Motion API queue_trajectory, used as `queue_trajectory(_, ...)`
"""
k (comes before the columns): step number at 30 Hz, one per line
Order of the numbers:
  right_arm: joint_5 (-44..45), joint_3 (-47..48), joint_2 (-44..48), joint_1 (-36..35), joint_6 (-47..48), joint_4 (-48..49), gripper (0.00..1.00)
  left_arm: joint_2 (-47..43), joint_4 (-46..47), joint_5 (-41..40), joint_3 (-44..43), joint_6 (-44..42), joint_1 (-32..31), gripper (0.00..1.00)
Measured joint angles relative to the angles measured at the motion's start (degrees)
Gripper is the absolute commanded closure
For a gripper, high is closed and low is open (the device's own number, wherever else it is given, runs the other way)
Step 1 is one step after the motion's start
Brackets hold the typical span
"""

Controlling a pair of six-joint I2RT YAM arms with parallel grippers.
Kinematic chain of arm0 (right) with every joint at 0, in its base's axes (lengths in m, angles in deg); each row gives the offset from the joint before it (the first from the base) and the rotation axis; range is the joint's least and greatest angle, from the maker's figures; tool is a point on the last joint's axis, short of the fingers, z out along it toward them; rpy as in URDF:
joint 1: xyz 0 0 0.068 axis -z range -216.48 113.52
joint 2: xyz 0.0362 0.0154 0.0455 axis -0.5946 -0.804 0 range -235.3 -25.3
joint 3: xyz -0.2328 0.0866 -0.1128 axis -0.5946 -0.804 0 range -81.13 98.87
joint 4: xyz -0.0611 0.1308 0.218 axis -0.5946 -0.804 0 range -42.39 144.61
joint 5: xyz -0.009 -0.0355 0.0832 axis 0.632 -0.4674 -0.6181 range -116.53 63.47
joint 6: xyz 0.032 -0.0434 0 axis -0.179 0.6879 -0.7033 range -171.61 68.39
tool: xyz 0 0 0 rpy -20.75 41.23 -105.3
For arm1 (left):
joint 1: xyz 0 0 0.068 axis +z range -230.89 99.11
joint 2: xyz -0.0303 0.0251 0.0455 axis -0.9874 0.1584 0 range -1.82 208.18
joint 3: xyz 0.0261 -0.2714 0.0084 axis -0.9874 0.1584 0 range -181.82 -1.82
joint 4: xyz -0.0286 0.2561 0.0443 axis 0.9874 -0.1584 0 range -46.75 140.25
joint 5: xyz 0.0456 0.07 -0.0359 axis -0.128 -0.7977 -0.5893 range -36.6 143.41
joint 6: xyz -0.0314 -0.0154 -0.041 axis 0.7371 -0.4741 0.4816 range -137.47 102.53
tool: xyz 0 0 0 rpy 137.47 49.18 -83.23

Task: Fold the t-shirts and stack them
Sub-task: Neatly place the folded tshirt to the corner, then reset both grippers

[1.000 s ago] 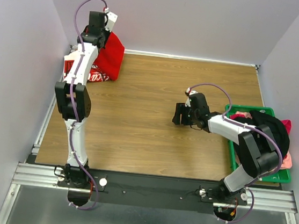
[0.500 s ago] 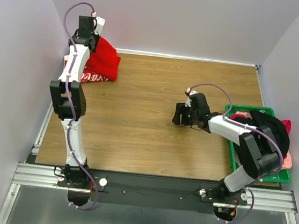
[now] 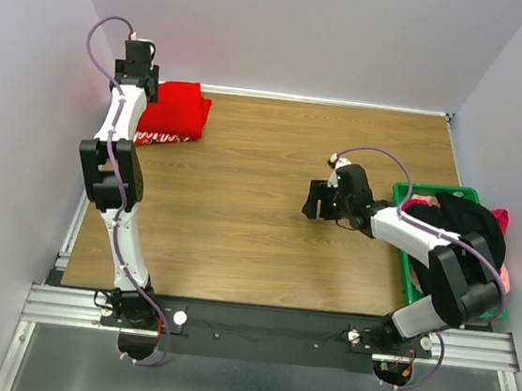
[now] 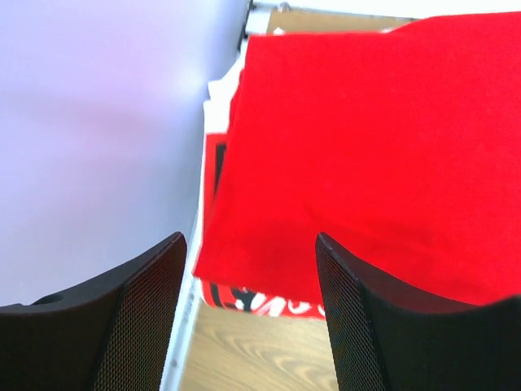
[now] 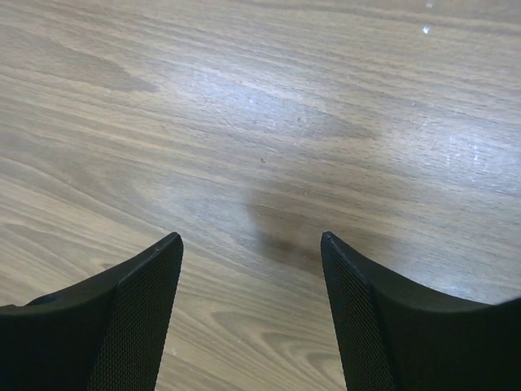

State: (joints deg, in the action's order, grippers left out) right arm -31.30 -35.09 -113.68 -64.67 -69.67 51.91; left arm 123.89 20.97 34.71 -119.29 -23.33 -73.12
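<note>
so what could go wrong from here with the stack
1. The open left gripper hangs close over the plain red shirt; a finger could catch it on pulling away and drag it off the lettered shirt.
2. Both sit at the table's far left corner; a nudge might push them against the wall.
3. Clothes spill over the green crate's rim beside the right arm, which could snag them.

Top external cam looks down from above and behind the near edge over the whole table [image 3: 265, 158]; left wrist cam close over the plain red t-shirt [image 4: 366, 138] in the far-left corner, right wrist cam close over mid-table wood, both patches inside the top view.
</note>
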Motion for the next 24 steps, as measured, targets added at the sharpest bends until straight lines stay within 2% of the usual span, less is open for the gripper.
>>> queue_trajectory(4, 0.6, -0.7, 2.8, 0.0, 0.0, 0.0, 0.24, -7.2, 3.4, 0.8, 9.6, 4.6, -0.3, 0.28)
queue_trajectory(8, 2.2, -1.1, 5.5, 0.0, 0.0, 0.0, 0.24, -21.9, 12.0, 4.1, 25.6, 9.3, -1.3, 0.28)
queue_trajectory(12, 4.7, -1.6, 8.9, 0.0, 0.0, 0.0, 0.24, -36.3, 21.8, 6.8, 40.1, 13.5, -4.9, 0.28)
queue_trajectory(15, 7.2, -2.3, 12.8, 0.0, 0.1, 0.0, 0.23, -46.3, 29.9, 8.0, 51.5, 16.1, -10.0, 0.28)
queue_trajectory(19, 10.8, -2.9, 17.0, 0.0, 0.2, 0.0, 0.23, -53.3, 35.0, 9.2, 61.0, 18.6, -17.1, 0.30)
queue_trajectory(24, 15.2, -4.0, 21.7, 0.0, 0.5, 0.0, 0.21, -58.2, 37.0, 11.7, 66.3, 22.0, -23.1, 0.31)
